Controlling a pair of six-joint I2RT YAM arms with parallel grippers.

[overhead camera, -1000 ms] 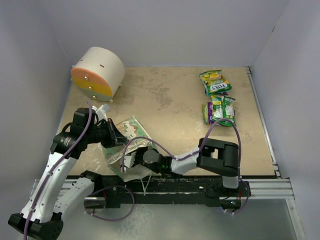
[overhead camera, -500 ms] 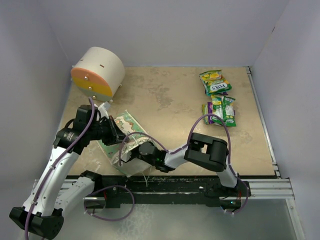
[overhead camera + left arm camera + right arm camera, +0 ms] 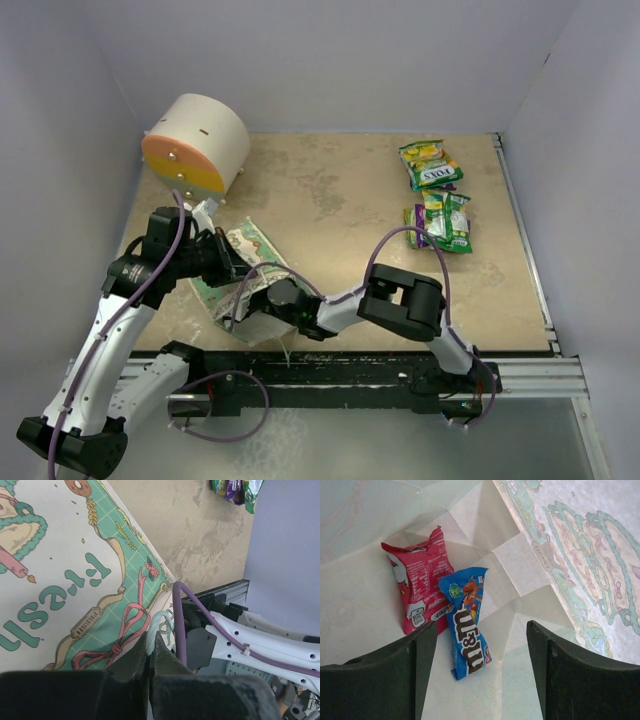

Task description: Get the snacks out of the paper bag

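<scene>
The right arm folds low and reaches left, its right gripper [image 3: 480, 627] deep inside the small green paper bag [image 3: 252, 248], fingers spread wide, hidden from overhead; the left gripper [image 3: 149, 645] is clamped on the bag's cord handle; inside lie a glossy red packet [image 3: 420, 587] and a smaller blue packet [image 3: 467, 625], touching; green-yellow packets [image 3: 432, 168] lie well apart, far right.

Pinching the paper bag's cord handle with the left gripper [image 3: 150, 642]; poking inside the bag with the right gripper [image 3: 480, 630], jaws wide apart.
</scene>
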